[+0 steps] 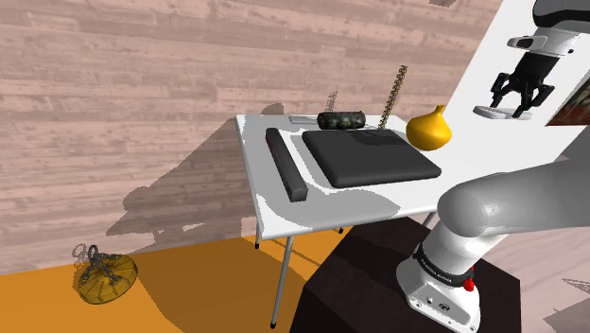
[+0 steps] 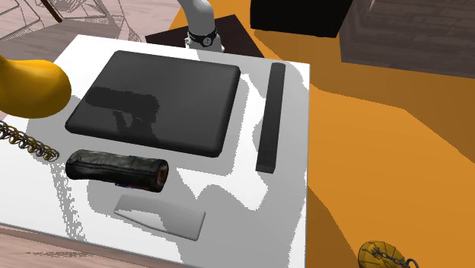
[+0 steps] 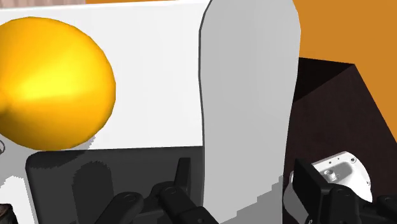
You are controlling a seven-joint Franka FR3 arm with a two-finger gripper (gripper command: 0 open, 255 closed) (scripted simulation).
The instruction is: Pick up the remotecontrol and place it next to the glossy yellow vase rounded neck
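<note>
Currently mid-carry: black gripper (image 1: 518,104) clamped on pale grey, round-ended remote control (image 3: 248,95), raised near glossy yellow bulbous vase (image 1: 427,128); next, probably lowering onto bare white desk (image 1: 269,203) beside it.

Vase (image 1: 428,128), right of centre in the shoulder view, was a shiny yellow-orange. Table (image 1: 274,203) was plain white, the big pad (image 1: 371,156) on it dark grey, and the long bar (image 1: 286,164) near-black. The little roll (image 1: 341,120) had a mottled dark green-and-black camo look. Remote (image 3: 248,108) came out flat pale grey with no markings, gripper (image 1: 519,104) all black. Floor (image 1: 189,284) was orange, and the planks (image 1: 113,95) at upper left were pale brown with wood grain.
</note>
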